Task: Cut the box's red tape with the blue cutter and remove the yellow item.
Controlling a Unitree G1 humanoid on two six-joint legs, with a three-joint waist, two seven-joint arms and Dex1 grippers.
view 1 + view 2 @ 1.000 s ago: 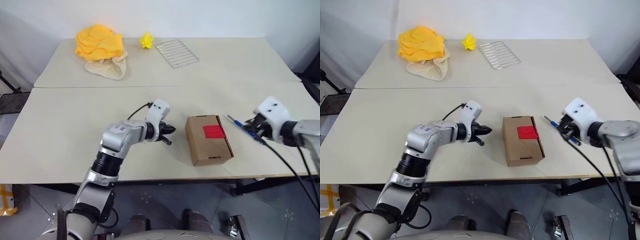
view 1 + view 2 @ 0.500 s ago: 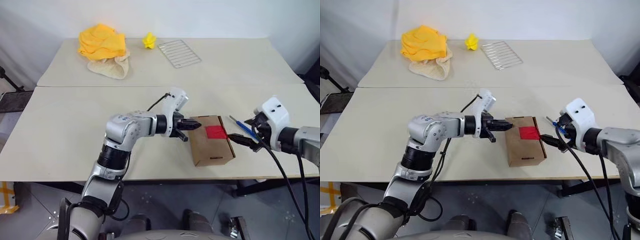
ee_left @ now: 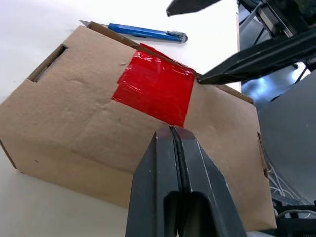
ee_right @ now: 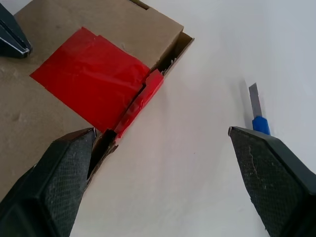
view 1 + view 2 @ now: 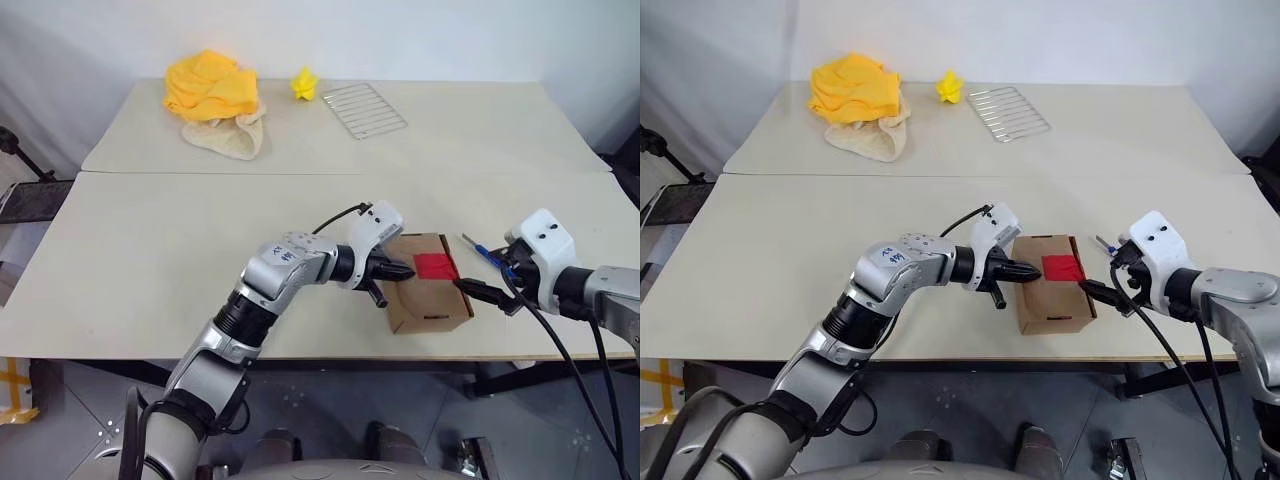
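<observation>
The box [image 5: 425,298] lies near the table's front edge with the red tape [image 5: 436,265] on its top, folding over the right edge. My left gripper [image 3: 172,130] is shut and empty, with its tips resting on the box top at the tape's left border. My right gripper [image 4: 162,130] stands open just right of the box. One of its fingers [image 3: 237,64] touches the box's edge by the tape. The blue cutter [image 5: 488,250] lies loose on the table behind that gripper, blade out. The yellow item is at the back of the table.
At the far left of the table [image 5: 150,260] an orange-yellow cloth heap [image 5: 212,85] sits on a beige cloth [image 5: 228,138]. A small yellow paper lump [image 5: 304,84] and a wire rack [image 5: 366,108] lie beside it. The box sits close to the front edge.
My left gripper swung right onto the box top beside the tape. My right gripper opened, left the cutter on the table and drew in to the box's right edge. The camera shifted.
</observation>
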